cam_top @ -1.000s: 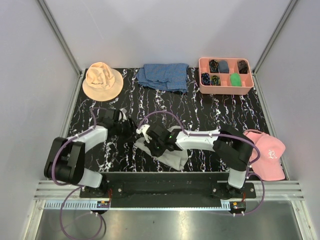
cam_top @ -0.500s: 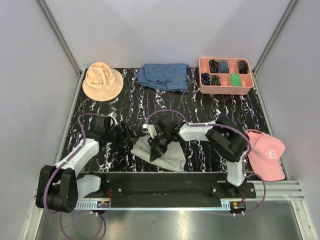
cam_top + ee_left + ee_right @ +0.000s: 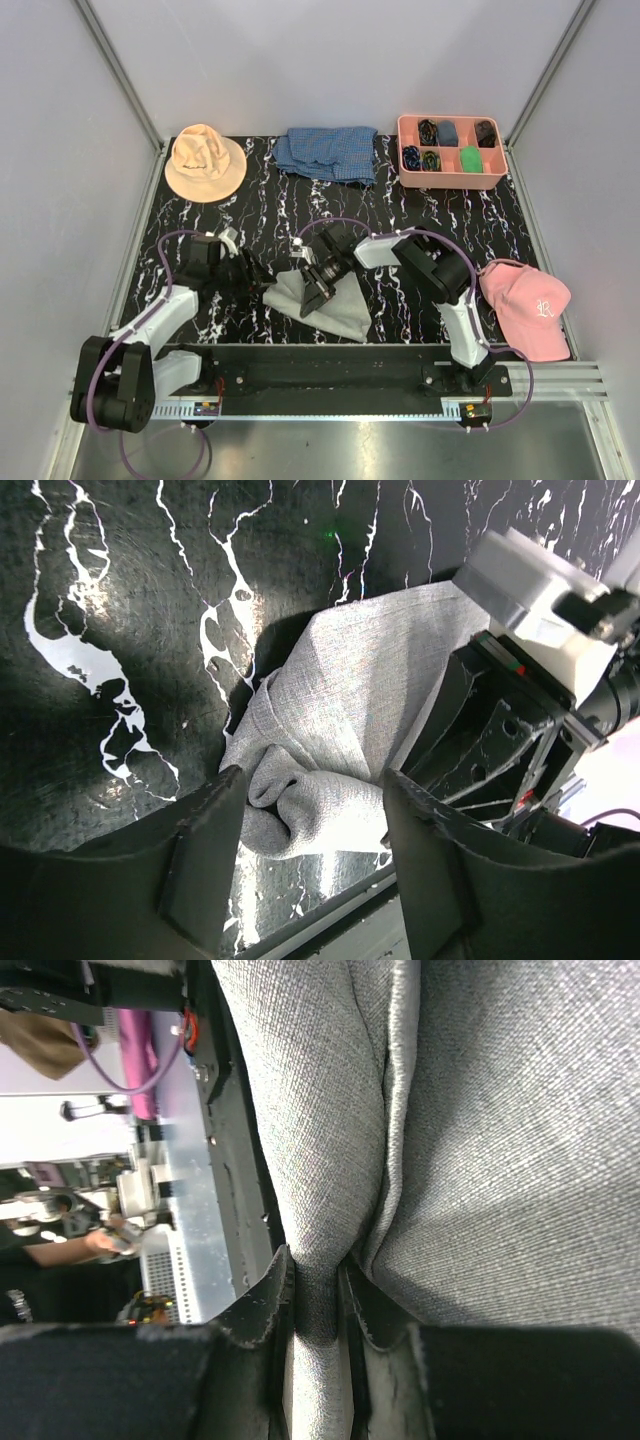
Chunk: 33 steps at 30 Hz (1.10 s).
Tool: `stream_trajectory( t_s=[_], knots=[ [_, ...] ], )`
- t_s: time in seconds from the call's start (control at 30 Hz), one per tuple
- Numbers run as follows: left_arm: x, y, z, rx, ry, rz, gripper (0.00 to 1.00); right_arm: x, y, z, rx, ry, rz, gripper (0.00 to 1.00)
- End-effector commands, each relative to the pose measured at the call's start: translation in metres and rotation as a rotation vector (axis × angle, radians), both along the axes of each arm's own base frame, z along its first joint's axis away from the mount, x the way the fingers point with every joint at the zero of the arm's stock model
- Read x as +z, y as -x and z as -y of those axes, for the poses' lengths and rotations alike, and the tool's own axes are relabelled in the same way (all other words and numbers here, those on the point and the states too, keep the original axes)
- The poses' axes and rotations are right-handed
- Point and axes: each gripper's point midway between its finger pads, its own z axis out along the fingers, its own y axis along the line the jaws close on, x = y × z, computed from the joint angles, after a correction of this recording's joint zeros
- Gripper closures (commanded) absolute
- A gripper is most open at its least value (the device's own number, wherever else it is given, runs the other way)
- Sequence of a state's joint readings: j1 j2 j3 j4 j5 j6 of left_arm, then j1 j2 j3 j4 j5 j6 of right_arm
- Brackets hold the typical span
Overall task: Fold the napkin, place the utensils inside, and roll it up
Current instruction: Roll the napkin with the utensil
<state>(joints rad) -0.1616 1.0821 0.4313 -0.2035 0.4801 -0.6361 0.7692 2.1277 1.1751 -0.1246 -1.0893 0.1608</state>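
Note:
The napkin (image 3: 340,308) lies crumpled on the black marbled table near the front edge. My right gripper (image 3: 316,287) is shut on a raised fold of it. In the right wrist view the fingers (image 3: 268,1300) pinch that grey fold, and the rest of the napkin (image 3: 480,1140) fills the right side of the frame. My left gripper (image 3: 258,275) stands open at the napkin's left end. In the left wrist view a bunched corner of the napkin (image 3: 330,710) sits between the spread fingertips of the left gripper (image 3: 315,845), touching neither. The utensils are out of view.
An orange bucket hat (image 3: 204,162) lies at the back left. A blue checked cloth (image 3: 328,153) is at the back middle and a pink compartment tray (image 3: 450,182) at the back right. A pink cap (image 3: 528,308) sits at the right edge. The black front rail (image 3: 330,365) runs just in front of the napkin.
My left gripper has moved only a little, and its jaws are open about as wide as before. The right arm has turned at the wrist, still gripping the napkin, which looks much the same.

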Motion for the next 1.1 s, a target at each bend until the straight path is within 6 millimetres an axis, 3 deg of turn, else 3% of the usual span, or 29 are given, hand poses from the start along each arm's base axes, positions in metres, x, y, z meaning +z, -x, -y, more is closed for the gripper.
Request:
stream_trajectory(
  t_s=[0.0,0.4,0.53,0.57,0.67,0.9,1.0,1.07],
  knots=[
    [0.003,-0.003,0.007,-0.037,0.041,0.026,0.44,0.004,-0.012,-0.006,-0.002,-0.040,-0.034,0.96],
    [-0.012,0.008,0.015,-0.066,0.058,-0.056,0.55,-0.008,-0.021,-0.001,-0.030,-0.019,-0.068,0.98],
    [-0.021,0.006,0.014,-0.056,0.037,-0.087,0.73,-0.010,-0.023,-0.001,-0.037,-0.014,-0.065,0.98],
    [-0.026,0.006,0.013,-0.053,0.031,-0.111,0.84,-0.009,-0.024,-0.001,-0.039,-0.013,-0.060,0.98],
    [-0.035,0.005,0.012,-0.042,0.014,-0.167,1.00,-0.004,-0.028,-0.001,-0.058,-0.005,-0.032,0.94],
    [-0.037,-0.003,0.009,-0.050,-0.030,-0.228,1.00,0.025,-0.048,-0.002,-0.143,0.032,0.098,0.55],
    [-0.037,-0.002,0.010,-0.064,-0.031,-0.241,1.00,0.057,-0.061,0.000,-0.204,0.027,0.230,0.46],
    [-0.036,-0.005,0.011,-0.066,-0.034,-0.237,1.00,0.064,-0.065,0.007,-0.244,0.049,0.298,0.43]
  ],
)
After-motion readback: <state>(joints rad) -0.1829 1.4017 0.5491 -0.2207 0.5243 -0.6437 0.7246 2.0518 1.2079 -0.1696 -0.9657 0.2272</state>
